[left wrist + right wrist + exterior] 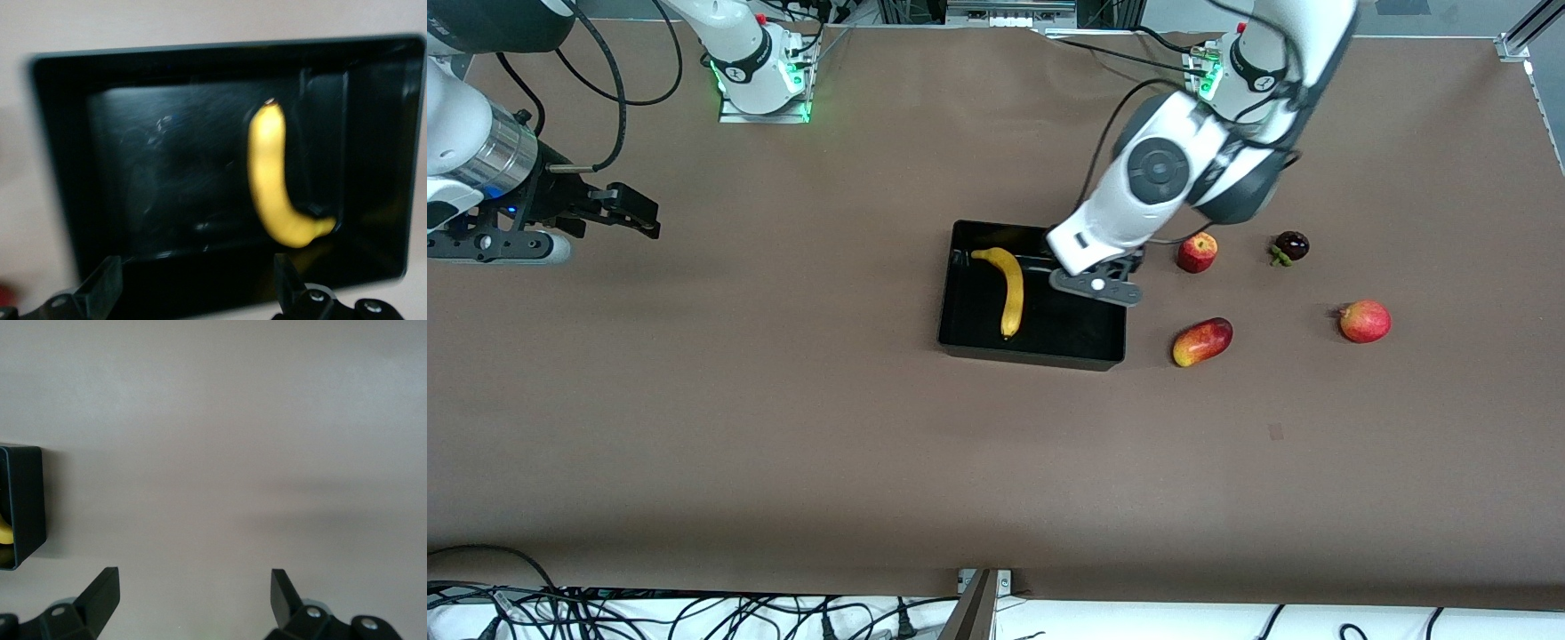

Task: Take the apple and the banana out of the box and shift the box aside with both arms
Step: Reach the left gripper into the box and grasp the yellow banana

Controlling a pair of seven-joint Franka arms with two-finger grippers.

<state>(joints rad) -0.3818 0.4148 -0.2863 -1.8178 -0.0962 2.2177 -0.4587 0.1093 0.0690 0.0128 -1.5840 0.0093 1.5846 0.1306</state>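
The black tray (1032, 357) lies mid-table with the yellow banana (1009, 289) in it. My left gripper (1100, 277) hangs over the tray's end toward the left arm, open and empty. In the left wrist view it (195, 268) is above the tray's wall, with the tray floor (167, 167) and banana (273, 187) ahead. The small red apple (1197, 252) sits on the table beside the tray, toward the left arm's end. My right gripper (624, 212) waits open and empty (192, 577) over bare table at the right arm's end. The right wrist view shows the tray's corner (23, 507).
A red-yellow mango (1202, 341) lies nearer the front camera than the apple. A dark mangosteen (1290, 246) and a round red fruit (1364, 321) lie farther toward the left arm's end. Brown table cover all around; cables along the front edge.
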